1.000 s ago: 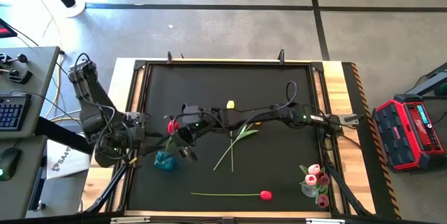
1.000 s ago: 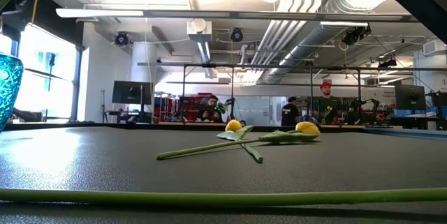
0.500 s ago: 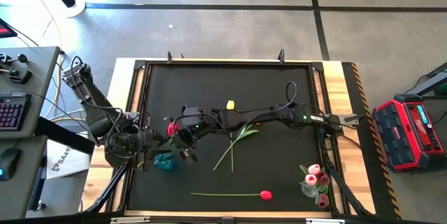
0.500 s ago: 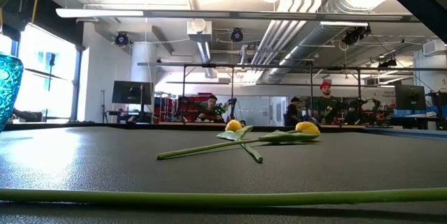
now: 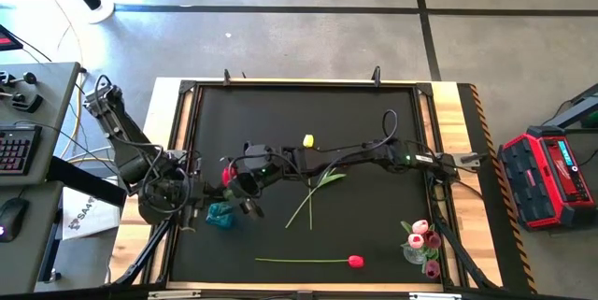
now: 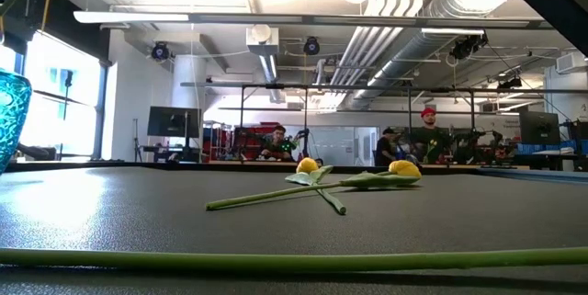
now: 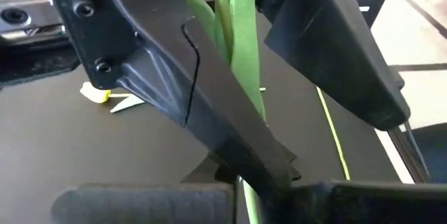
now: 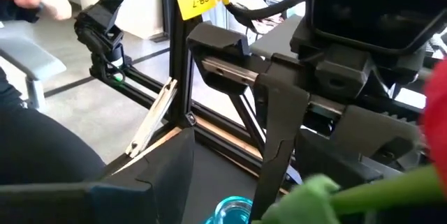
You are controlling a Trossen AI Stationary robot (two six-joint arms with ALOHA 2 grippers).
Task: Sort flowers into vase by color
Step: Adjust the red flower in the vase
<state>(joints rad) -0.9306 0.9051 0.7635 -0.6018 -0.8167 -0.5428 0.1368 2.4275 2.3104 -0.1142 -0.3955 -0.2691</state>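
Observation:
A red flower (image 5: 227, 175) hangs in the air at the table's left, above a blue glass vase (image 5: 220, 214) that stands on the mat. My left gripper (image 5: 193, 208) reaches in from the left edge and is shut on the flower's green stem (image 7: 241, 56). My right gripper (image 5: 249, 197) reaches across from the right. It stands open with the stem running lengthwise between its fingers (image 7: 209, 105). In the right wrist view the red head (image 8: 438, 112) sits close to the camera. My left gripper pinches the red flower's stem (image 7: 248, 203) between its two fingers, well below the head. It comes from the table's left. The flower is clear of the table, its head toward my right gripper. My right gripper: the stem runs close along the inner side of one finger; whether it touches, I cannot tell.
Two yellow flowers (image 5: 308, 139) (image 6: 404, 168) lie crossed at mid-table. Another red flower (image 5: 355, 261) lies along the near edge with its stem (image 6: 294, 260) toward the left. A clear vase with pink flowers (image 5: 420, 239) stands near right. A raised frame (image 5: 299, 85) rims the mat.
My left gripper has gone toward the table's near edge, beside the blue vase, and its fingers have closed on the red flower's stem. My right gripper and the flower have stayed where they were.

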